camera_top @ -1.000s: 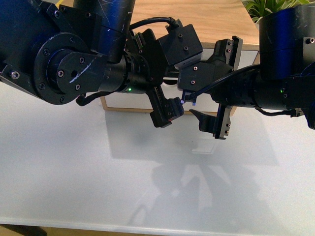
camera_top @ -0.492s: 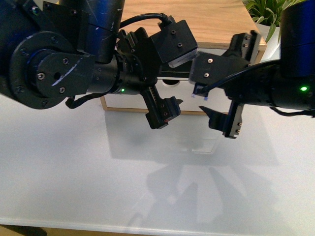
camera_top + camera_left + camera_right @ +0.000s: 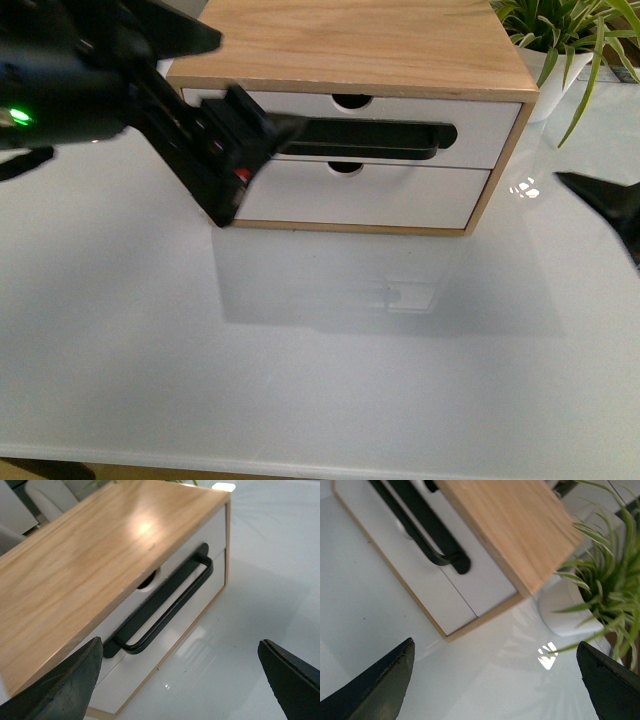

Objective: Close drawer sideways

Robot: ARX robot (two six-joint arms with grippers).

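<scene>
The drawer (image 3: pixel 480 140) is seen seated in the upper slot of the wooden cabinet (image 3: pixel 380 40), its white front level with the handle-less front (image 3: pixel 400 195) below. Its black bar handle (image 3: pixel 370 140) is kept clear of both grippers. The left gripper (image 3: pixel 177 677) is spread wide and empty by the cabinet's left end. The right gripper (image 3: pixel 492 675) is likewise wide open, nothing gripped, off to the right near the potted plant (image 3: pixel 575 35), above the white table (image 3: pixel 320 380).

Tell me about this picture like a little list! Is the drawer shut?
cabinet: wooden, on white table
drawer: top one, black handle, looks pushed in flush
lower drawer: no handle, shut
left claw: open, empty, in front of cabinet's left end
right claw: open, empty, off to the right
plant: behind cabinet, right side
</scene>
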